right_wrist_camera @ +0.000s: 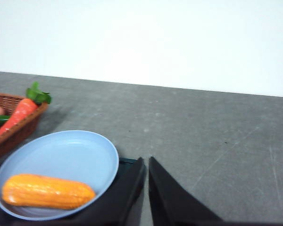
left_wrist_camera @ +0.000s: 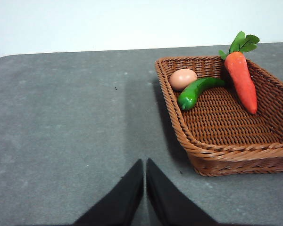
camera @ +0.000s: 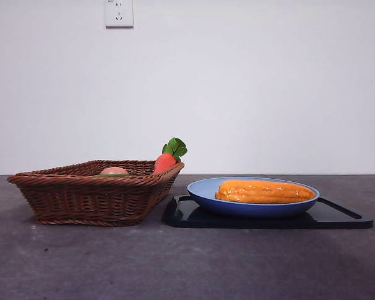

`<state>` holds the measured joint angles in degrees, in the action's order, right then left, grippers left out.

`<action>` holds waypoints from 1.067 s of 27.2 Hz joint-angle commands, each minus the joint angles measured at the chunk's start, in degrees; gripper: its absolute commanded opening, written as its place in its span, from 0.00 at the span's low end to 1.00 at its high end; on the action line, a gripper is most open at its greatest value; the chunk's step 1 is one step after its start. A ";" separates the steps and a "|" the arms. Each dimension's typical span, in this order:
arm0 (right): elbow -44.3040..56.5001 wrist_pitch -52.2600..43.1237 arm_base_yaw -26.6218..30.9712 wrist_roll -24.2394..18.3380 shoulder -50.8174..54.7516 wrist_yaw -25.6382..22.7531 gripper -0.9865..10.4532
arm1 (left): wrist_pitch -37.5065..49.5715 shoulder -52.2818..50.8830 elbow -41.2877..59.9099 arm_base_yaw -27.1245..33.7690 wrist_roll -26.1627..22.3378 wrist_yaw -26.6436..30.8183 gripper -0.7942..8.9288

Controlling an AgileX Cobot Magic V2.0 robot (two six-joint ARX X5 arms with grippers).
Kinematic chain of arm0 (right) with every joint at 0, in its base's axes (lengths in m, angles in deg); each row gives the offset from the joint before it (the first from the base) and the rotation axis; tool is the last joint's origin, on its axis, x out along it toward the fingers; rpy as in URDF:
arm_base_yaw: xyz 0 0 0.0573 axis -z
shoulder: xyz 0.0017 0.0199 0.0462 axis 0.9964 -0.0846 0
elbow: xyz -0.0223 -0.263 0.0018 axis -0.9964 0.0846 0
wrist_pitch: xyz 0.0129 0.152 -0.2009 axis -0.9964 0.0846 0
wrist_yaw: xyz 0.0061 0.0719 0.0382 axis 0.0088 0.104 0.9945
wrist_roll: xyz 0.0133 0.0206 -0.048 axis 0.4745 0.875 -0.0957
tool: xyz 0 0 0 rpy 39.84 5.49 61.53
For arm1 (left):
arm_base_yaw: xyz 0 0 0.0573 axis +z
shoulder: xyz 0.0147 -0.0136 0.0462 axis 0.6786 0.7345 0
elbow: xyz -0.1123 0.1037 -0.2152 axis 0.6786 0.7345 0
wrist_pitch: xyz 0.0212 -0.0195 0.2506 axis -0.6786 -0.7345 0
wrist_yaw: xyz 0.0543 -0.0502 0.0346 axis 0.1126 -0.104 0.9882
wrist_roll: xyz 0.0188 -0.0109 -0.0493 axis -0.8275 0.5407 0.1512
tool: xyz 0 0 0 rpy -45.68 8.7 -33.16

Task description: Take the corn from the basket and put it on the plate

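Task looks done: corn (camera: 264, 191) lies flat on the plate (camera: 203, 191), lengthwise across it, nothing touching it. Plate sits on a black tray (camera: 344, 219), just beside the basket (camera: 81, 200).

Nearest in each wrist view: left gripper (left_wrist_camera: 145, 186) has jaws pressed together, holding nothing, hanging over bare table (left_wrist_camera: 61, 132) short of the basket's near corner. Right gripper (right_wrist_camera: 146, 183) also clenched and empty, over the table beside the plate's rim, next to the tray edge. Neither arm shows in the front view; the left is waiting, the right is still moving.

Further out: basket no longer has any corn. Left in it are a carrot toy (left_wrist_camera: 241, 80) leaning against the side wall, a green pepper (left_wrist_camera: 198, 90) and an egg-like round item (left_wrist_camera: 182, 78) in the far corner.

Nothing left to do as far as I can see, at most confirm the corn sits stable.
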<state>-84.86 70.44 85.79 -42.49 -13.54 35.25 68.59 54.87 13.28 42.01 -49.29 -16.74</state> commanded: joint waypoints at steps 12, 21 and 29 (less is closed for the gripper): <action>14.51 -4.74 0.31 -0.15 11.15 -0.28 0.09 | -0.24 -0.07 1.60 0.13 0.26 0.04 0.09; 18.14 -1.33 0.28 1.07 13.73 -0.46 0.09 | -0.22 -0.07 1.60 0.13 0.26 0.04 0.09; 18.14 -0.83 0.28 1.09 13.73 -0.44 0.09 | -0.24 -0.07 1.60 0.13 0.26 0.04 0.09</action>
<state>-67.07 69.45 86.01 -41.96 0.14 35.03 68.59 54.87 13.28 42.01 -49.27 -16.74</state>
